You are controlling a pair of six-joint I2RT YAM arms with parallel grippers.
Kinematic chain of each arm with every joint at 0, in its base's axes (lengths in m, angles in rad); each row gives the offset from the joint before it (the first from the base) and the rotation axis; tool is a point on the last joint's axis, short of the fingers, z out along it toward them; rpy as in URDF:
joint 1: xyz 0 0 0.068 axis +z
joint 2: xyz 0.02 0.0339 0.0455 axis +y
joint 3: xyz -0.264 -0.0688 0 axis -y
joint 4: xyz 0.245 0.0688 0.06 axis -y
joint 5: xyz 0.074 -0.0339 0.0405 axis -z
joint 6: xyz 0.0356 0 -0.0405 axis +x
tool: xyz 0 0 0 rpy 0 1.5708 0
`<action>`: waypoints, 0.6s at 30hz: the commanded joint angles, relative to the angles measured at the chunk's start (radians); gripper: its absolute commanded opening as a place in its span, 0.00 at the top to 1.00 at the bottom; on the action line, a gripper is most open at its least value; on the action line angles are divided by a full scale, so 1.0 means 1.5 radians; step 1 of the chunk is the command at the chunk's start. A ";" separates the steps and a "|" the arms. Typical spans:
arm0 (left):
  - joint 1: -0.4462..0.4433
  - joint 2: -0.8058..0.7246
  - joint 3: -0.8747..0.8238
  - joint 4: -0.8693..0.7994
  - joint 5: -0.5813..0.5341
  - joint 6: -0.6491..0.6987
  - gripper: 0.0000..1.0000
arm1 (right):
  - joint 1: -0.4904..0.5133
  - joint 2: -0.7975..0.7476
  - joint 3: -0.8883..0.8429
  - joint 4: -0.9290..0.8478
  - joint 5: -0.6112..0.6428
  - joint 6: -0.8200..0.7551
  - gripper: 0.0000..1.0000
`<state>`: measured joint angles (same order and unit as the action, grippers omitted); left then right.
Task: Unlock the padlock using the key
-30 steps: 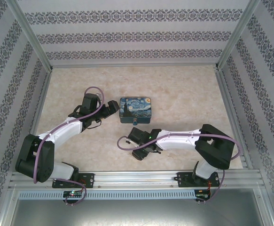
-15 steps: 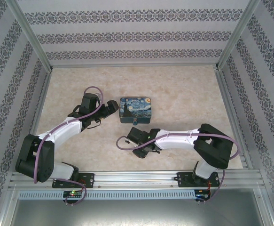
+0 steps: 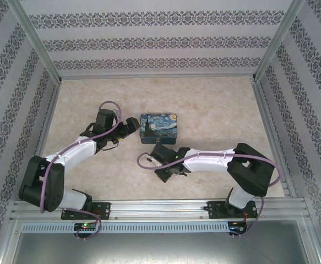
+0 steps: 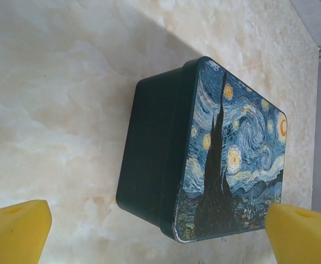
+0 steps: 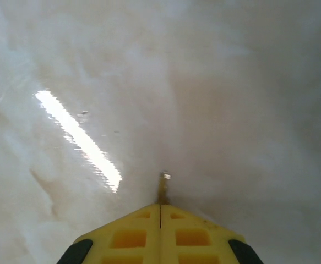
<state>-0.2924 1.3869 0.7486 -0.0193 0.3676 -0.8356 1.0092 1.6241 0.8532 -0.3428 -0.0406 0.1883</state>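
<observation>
From above, the left gripper (image 3: 131, 125) sits beside the tin (image 3: 159, 127). The padlock (image 3: 158, 143) is a blur just ahead of the right gripper (image 3: 160, 150). Left wrist: pads (image 4: 14, 228) spread wide, both cropped. Right wrist: fingers (image 5: 127, 236) pinch the key (image 5: 163, 187), only its tip showing.

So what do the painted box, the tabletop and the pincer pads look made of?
Box: likely thin painted metal, going by the glossy printed lid and rounded edges.
Tabletop: marble-look and polished, since a light streak reflects in it; stone or laminate is unclear.
Left pincer pads: yellow, plastic- or rubber-like and matte, with moulded pockets.
</observation>
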 commanded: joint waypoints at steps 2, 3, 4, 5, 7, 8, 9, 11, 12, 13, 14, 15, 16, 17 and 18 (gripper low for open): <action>0.007 -0.002 0.015 0.004 0.025 -0.014 0.00 | -0.039 -0.057 -0.020 0.030 -0.039 0.026 1.00; 0.007 -0.002 0.013 0.005 0.028 -0.016 0.00 | -0.047 -0.067 -0.023 0.037 -0.046 0.030 1.00; 0.008 -0.004 0.013 0.007 0.032 -0.017 0.00 | -0.055 -0.077 -0.028 0.043 -0.052 0.034 1.00; 0.007 -0.004 0.012 0.009 0.036 -0.021 0.00 | -0.062 -0.088 -0.033 0.050 -0.059 0.038 1.00; 0.007 -0.004 0.008 0.019 0.045 -0.031 0.00 | -0.077 -0.105 -0.042 0.062 -0.072 0.048 1.00; 0.007 -0.005 0.007 0.025 0.052 -0.036 0.00 | -0.085 -0.114 -0.048 0.071 -0.078 0.055 1.00; 0.007 -0.004 0.007 0.031 0.056 -0.041 0.00 | -0.090 -0.121 -0.053 0.078 -0.083 0.061 1.00; 0.006 -0.001 0.003 0.042 0.065 -0.053 0.00 | -0.107 -0.136 -0.066 0.094 -0.097 0.076 1.00; 0.006 -0.001 0.001 0.047 0.070 -0.058 0.00 | -0.114 -0.141 -0.072 0.102 -0.104 0.082 1.00; 0.005 0.001 0.001 0.050 0.072 -0.060 0.00 | -0.122 -0.145 -0.078 0.107 -0.108 0.090 1.00; 0.005 0.001 0.000 0.051 0.072 -0.062 0.00 | -0.125 -0.150 -0.083 0.111 -0.112 0.096 1.00; 0.004 0.002 -0.001 0.051 0.071 -0.062 0.00 | -0.128 -0.155 -0.088 0.115 -0.115 0.102 1.00; 0.004 0.002 -0.003 0.052 0.071 -0.063 0.00 | -0.129 -0.160 -0.092 0.117 -0.117 0.108 1.00; 0.004 0.003 -0.003 0.053 0.071 -0.064 0.00 | -0.129 -0.163 -0.096 0.116 -0.119 0.112 1.00; 0.003 0.003 -0.005 0.055 0.071 -0.066 0.00 | -0.128 -0.163 -0.100 0.118 -0.120 0.117 1.00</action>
<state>-0.2924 1.3869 0.7483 0.0200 0.4564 -0.9085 0.8177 1.4017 0.7242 -0.1947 -0.1814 0.3202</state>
